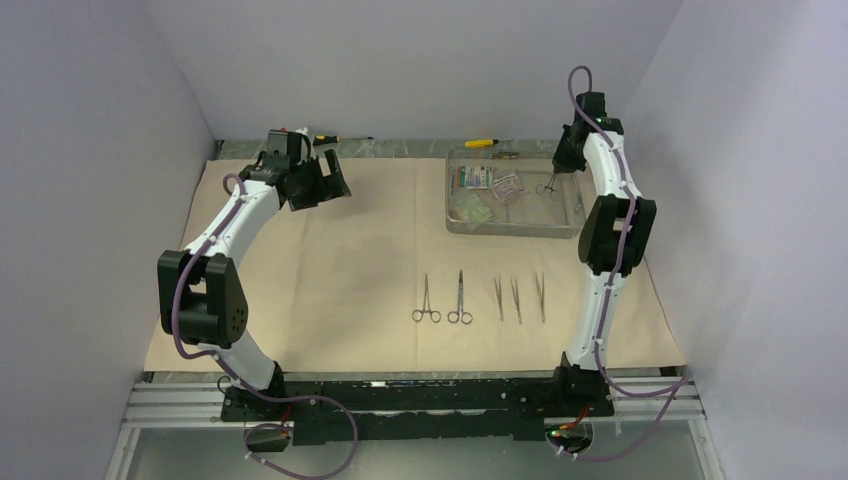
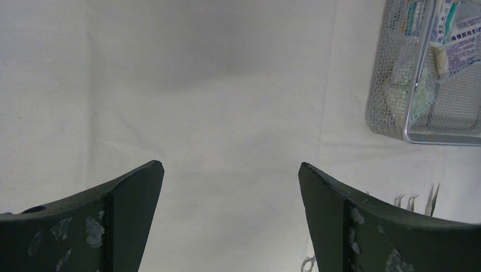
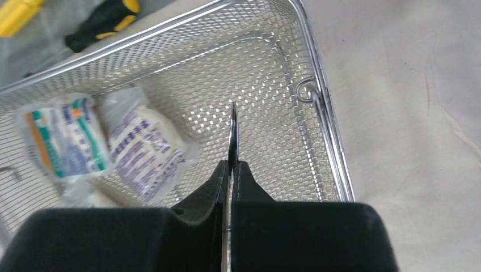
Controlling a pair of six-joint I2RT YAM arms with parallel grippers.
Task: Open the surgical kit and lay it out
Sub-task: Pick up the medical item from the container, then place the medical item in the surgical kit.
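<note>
The beige wrap cloth [image 1: 330,260] lies spread flat over the table [image 1: 420,147]. Its near edge reaches the rail that carries the arm bases, and its sides run close to both walls. The left half of the cloth is bare. Above that part the left gripper [image 1: 320,182] hangs with its fingers [image 2: 133,209] spread wide, holding nothing. The wire-mesh tray [image 1: 515,231] sits on the far right part of the cloth, just beside the right arm. Inside it, three printed packets [image 1: 475,178] lie toward the left end, and the mesh floor at the right end is bare. Over that bare end the right gripper [image 3: 232,167] is clamped on a thin steel instrument [image 3: 232,127], whose tip sticks out past the fingertips above the mesh. Seen from above, it shows ring handles. On the cloth in front of the tray a row lies side by side without touching: two scissor-handled clamps [image 1: 427,300] to the left and three tweezers [image 1: 517,300] to the right. Two yellow-and-black screwdrivers [image 1: 487,143] lie beyond the cloth's far edge, one of them just behind the tray.
</note>
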